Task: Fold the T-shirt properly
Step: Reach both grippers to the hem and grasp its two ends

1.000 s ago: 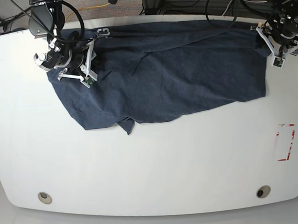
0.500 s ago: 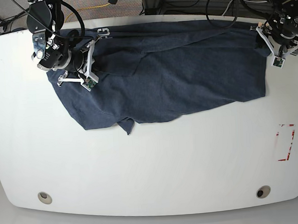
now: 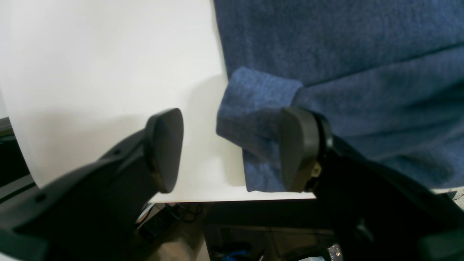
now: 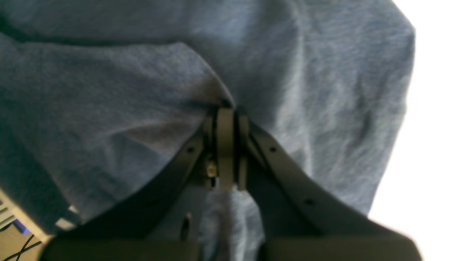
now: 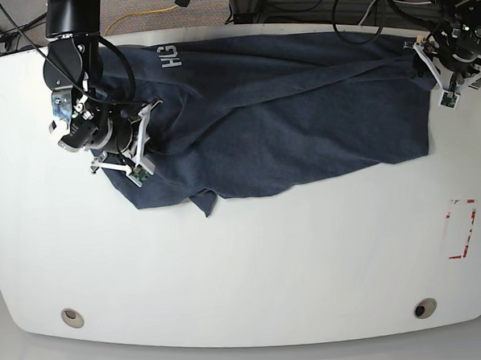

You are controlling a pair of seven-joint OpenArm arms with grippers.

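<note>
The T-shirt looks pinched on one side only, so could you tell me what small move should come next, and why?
Probably open the right gripper: it is shut on fabric it has already pulled over and can let go, while the left gripper is still open astride the T-shirt corner at the table edge.

Our right gripper: jaws pressed together, pinching the T-shirt. Our left gripper: jaws spread wide at the table's far corner, holding nothing.
</note>
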